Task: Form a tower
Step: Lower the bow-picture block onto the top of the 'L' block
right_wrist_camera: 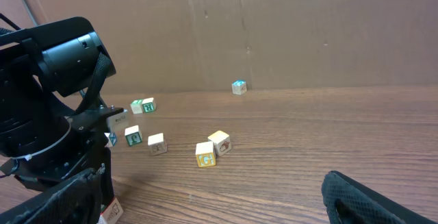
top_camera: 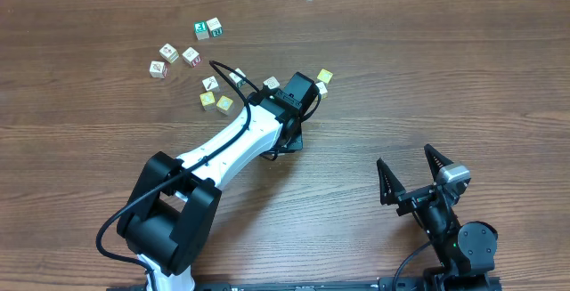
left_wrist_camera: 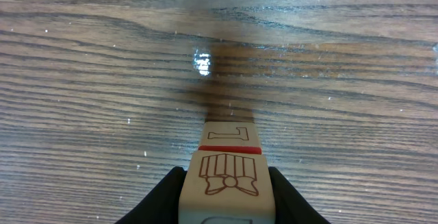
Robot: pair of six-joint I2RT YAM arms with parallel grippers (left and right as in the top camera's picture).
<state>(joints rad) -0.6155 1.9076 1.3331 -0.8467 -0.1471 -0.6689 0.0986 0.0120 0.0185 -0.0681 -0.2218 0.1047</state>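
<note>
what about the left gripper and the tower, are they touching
Touching. The left wrist view shows the left gripper with both fingers flush against the sides of the tower, and no gap shows on either side.

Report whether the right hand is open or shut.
Open: overhead, the right hand shows both fingers spread wide, nothing between them.

This is looking like a robotics lab bench: a left arm (top_camera: 233,141) and a right arm (top_camera: 450,224) are sitting at the near edge of a wood-grain table (top_camera: 463,77), a black cable (top_camera: 228,70) looping over the left one. A plain cardboard backdrop (right_wrist_camera: 308,32) is standing along the far edge
</note>
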